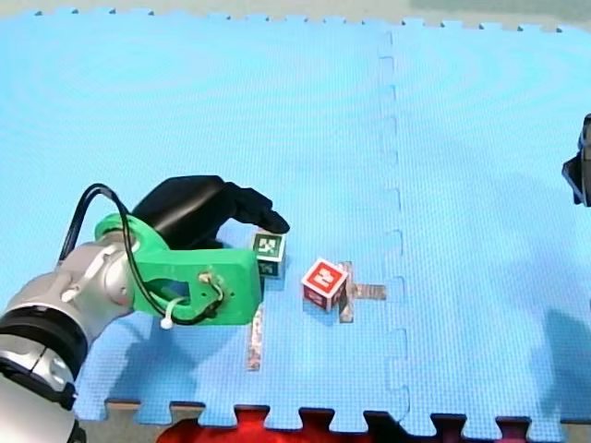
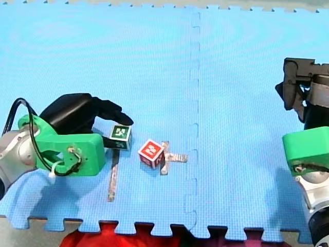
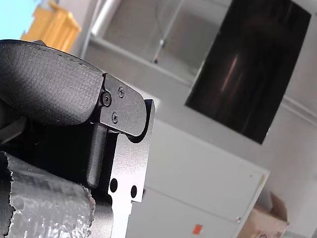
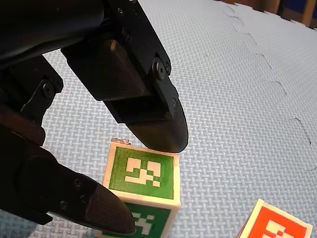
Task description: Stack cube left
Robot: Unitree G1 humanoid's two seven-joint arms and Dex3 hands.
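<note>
- Green cube (image 1: 269,251) sits on the blue foam mat (image 1: 462,138), near the front edge and left of the mat seam. Whether it is fully down on the mat is hard to tell.
- Left hand (image 1: 199,212) comes in from the left and curls over it. The fingers (image 4: 148,119) bracket the cube, one tip on the far top edge and another against the near face. That reads as a pinch on the cube.
- Red cube (image 1: 324,281) is just beside the green one, on the side away from the left hand, with a small gap between. It is turned skew to the green cube and sits by a strip of silver tape (image 1: 365,293).
- No long axis to mind on either cube. The carry probably runs sideways toward the robot's right, after a lift.
- Right hand (image 2: 297,87) is raised at the far right edge, well apart and holding nothing. Its state I cannot tell.
- Left hand is much the nearer.
</note>
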